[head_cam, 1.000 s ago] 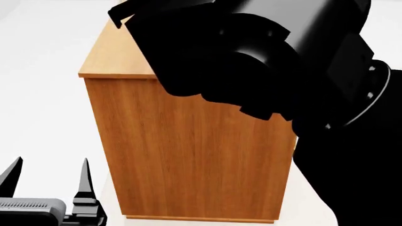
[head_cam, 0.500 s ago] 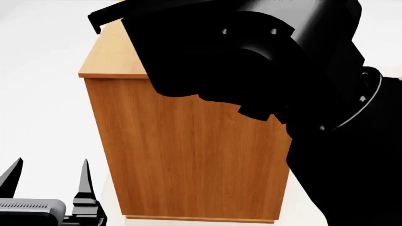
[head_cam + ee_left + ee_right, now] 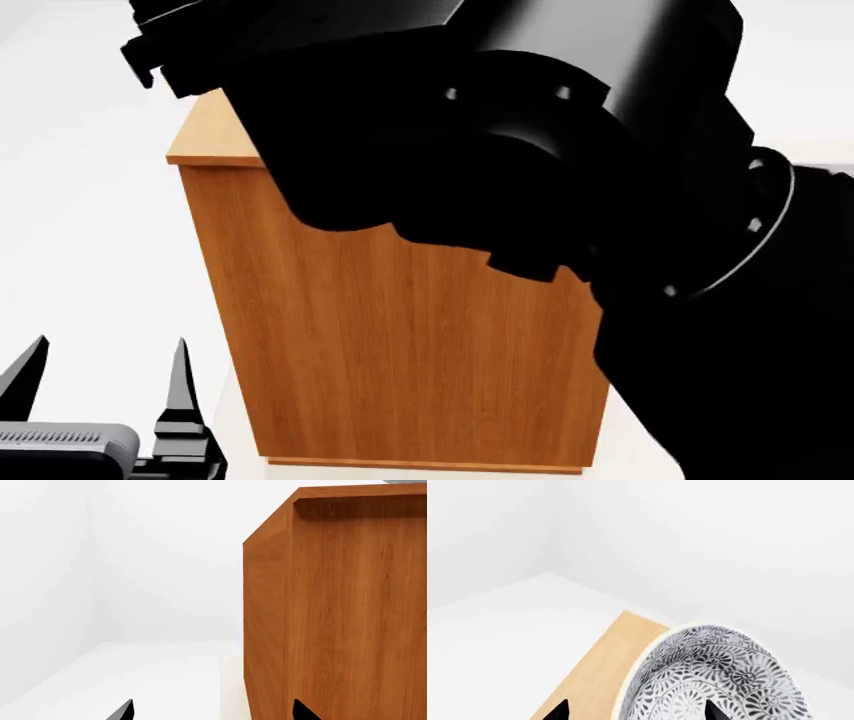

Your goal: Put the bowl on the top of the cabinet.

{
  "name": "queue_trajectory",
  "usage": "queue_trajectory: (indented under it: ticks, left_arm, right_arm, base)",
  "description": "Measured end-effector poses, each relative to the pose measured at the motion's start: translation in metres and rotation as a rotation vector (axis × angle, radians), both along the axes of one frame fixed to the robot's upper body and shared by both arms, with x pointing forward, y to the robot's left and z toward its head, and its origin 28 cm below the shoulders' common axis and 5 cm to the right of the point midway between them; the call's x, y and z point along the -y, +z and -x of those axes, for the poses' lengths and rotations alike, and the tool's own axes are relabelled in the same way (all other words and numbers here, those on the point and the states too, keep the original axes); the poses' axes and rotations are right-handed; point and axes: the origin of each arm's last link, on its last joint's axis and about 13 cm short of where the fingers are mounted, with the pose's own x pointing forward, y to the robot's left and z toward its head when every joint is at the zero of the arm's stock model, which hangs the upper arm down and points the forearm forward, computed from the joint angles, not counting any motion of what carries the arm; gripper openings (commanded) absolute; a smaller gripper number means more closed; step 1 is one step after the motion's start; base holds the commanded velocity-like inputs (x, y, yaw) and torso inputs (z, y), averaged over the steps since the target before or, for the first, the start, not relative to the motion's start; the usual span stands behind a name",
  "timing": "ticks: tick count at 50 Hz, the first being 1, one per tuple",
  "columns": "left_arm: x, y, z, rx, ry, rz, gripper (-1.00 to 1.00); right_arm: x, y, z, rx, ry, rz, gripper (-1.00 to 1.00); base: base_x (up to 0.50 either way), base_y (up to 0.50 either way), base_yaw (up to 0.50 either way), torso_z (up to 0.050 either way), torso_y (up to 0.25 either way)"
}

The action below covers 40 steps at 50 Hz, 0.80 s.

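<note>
The bowl [image 3: 720,675], white with a dense grey leaf pattern, shows in the right wrist view over the cabinet's light flat top [image 3: 594,670]. My right gripper [image 3: 637,711] is open. One fingertip [image 3: 560,711] is over the cabinet top and the other [image 3: 712,710] is inside the bowl, so the jaws straddle its rim. In the head view my black right arm [image 3: 534,150] covers the cabinet top and hides the bowl. The reddish-brown cabinet [image 3: 400,350] stands in front of me. My left gripper [image 3: 104,375] is open and empty, low beside the cabinet's side [image 3: 347,605].
White floor and white walls surround the cabinet. A pale strip of floor [image 3: 232,685] runs along the cabinet's base in the left wrist view.
My right arm has swung left and fills more of the head view, covering more of the cabinet top. The left gripper has not moved.
</note>
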Motion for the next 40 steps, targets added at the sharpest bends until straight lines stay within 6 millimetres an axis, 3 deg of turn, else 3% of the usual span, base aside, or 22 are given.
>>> queue_trajectory:
  ticks: [18, 40]
  left_arm:
    - [0.000, 0.000, 0.000, 0.000, 0.000, 0.000, 1.00]
    - [0.001, 0.001, 0.000, 0.002, -0.001, 0.000, 1.00]
  right_arm:
    - [0.009, 0.009, 0.007, 0.057, -0.027, 0.017, 1.00]
    - [0.019, 0.034, 0.036, 0.161, -0.051, 0.046, 1.00]
  base:
    - [0.00, 0.00, 0.00, 0.000, 0.000]
    - [0.00, 0.00, 0.00, 0.000, 0.000]
